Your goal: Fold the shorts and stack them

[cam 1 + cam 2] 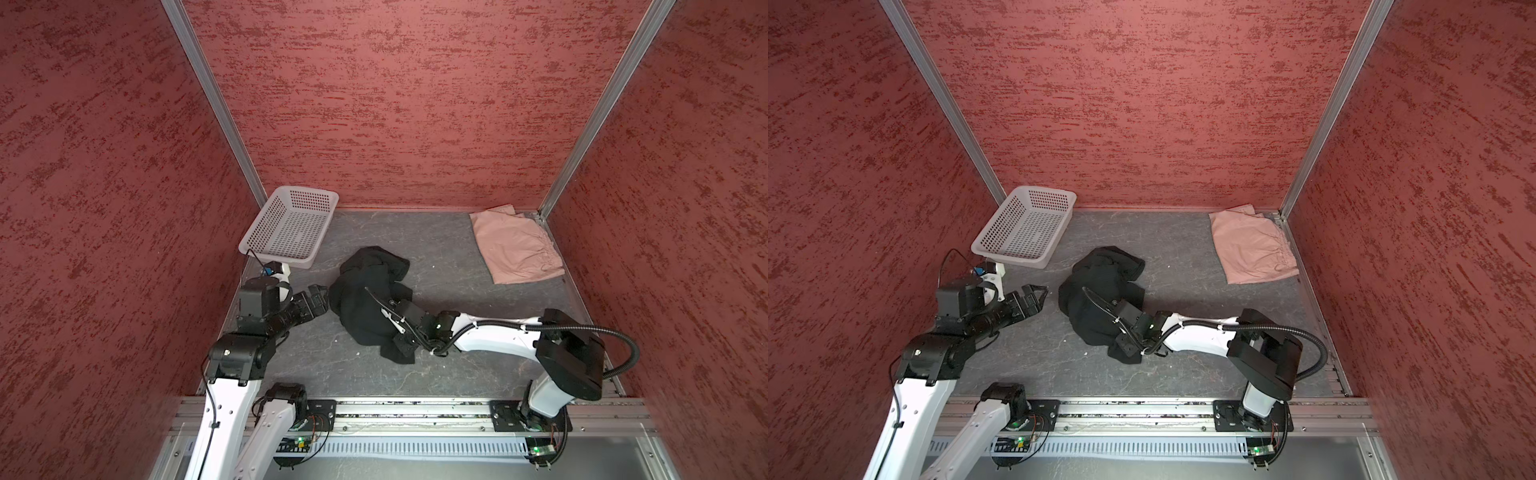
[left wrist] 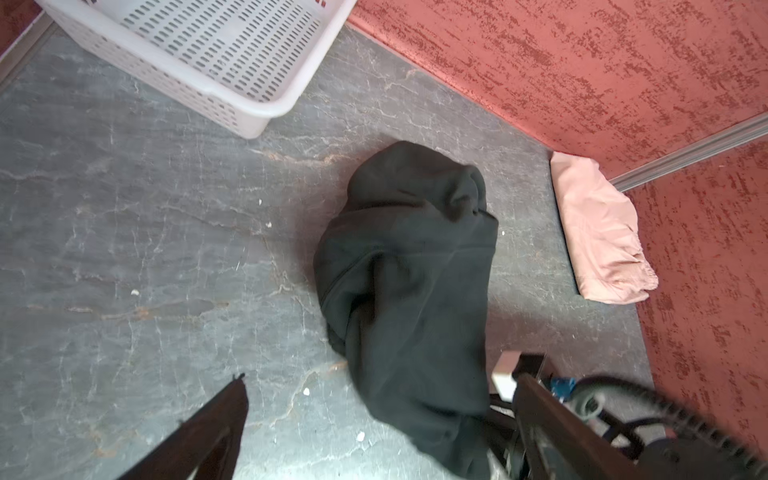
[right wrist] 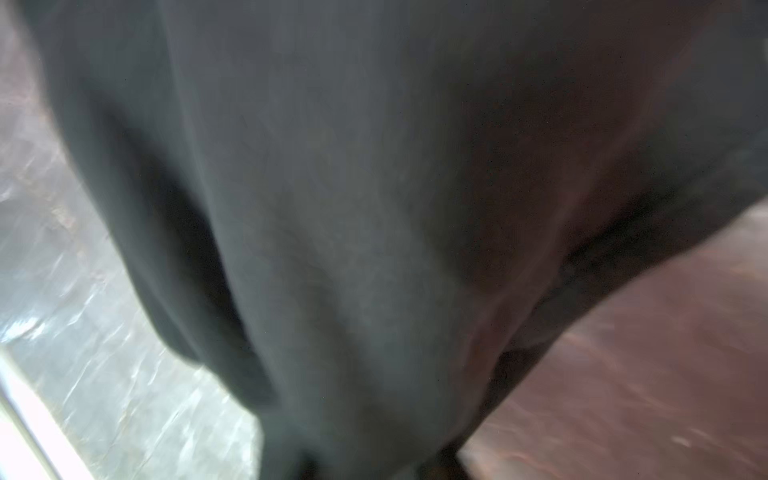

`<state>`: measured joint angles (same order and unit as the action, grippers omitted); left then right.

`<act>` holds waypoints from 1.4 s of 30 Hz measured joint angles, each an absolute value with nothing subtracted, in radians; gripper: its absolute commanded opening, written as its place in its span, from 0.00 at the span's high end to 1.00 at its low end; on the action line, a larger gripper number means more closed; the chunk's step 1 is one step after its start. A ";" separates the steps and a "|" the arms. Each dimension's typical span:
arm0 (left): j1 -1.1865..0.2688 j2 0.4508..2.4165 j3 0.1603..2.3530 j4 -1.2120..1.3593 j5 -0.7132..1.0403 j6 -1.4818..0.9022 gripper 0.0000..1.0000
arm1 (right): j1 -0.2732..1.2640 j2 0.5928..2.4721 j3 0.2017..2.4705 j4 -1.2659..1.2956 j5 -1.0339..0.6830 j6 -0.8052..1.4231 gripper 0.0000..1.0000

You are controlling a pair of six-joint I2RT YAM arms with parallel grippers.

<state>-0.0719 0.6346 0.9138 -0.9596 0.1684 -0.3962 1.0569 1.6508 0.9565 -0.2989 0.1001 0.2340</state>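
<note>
Shorts, black: we see the black shorts (image 1: 359, 286) as a crumpled heap near the middle of the table (image 1: 449, 266), not folded.
Shorts, pink: the pink shorts (image 1: 515, 249) lie flat and look folded in the far right corner, well apart from the heap.
Right claw: the right claw (image 1: 380, 301) is closed and its tips are buried in the heap. Dark cloth fills the right wrist view, so we judge that it grips the black shorts, but the pinch itself is hidden.
Left claw: the left claw (image 1: 1037, 297) is wide open and holds nothing.
Key relation: the heap lies to the right of the left claw, straight before its open fingers and well below them. In a top view a thin strip of table shows between them.
Long axis: the heap runs from far to near, across the reach of the left claw.
Nearer arm: the right one is on the cloth; the left one is the free one.
Surface: flat grey stone pattern with small white crumbs.
Room: red walls (image 1: 374, 104) stand on three sides, and the white basket (image 1: 270, 220) sits in the far left corner, beside the left arm.
</note>
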 measured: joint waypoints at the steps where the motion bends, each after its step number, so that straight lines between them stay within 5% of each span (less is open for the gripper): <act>1: -0.072 0.631 0.911 -0.970 0.172 -0.396 0.01 | 1.052 1.626 0.952 -0.297 0.119 0.240 1.00; 12: -0.116 0.709 1.003 -0.948 0.297 -0.401 0.01 | 0.945 1.315 1.198 -0.461 0.118 0.226 1.00; 22: -0.300 0.708 0.947 -0.899 0.281 -0.450 0.01 | 0.854 1.751 1.614 -0.503 0.006 0.057 1.00; 26: -0.331 0.693 0.940 -0.896 0.273 -0.484 0.01 | 0.813 1.909 1.718 -0.480 -0.082 0.046 0.84; 31: -0.367 0.719 0.885 -0.862 0.261 -0.528 0.01 | 0.744 2.176 2.061 -0.447 -0.171 0.062 0.81; 34: -0.409 0.788 0.860 -0.852 0.222 -0.539 0.01 | 0.722 2.292 2.236 -0.440 -0.203 0.073 0.57; 39: -0.498 0.956 0.868 -0.830 0.099 -0.542 0.01 | 0.694 2.286 2.278 -0.442 -0.204 0.096 0.43; 42: -0.554 1.067 0.902 -0.817 0.030 -0.533 0.01 | 0.675 2.158 2.120 -0.436 -0.206 0.094 0.35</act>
<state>-0.5545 1.0672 0.9016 -0.8165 0.0303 -0.5335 0.6754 2.1582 2.1201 -0.4358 -0.2062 0.0944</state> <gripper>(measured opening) 0.993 0.604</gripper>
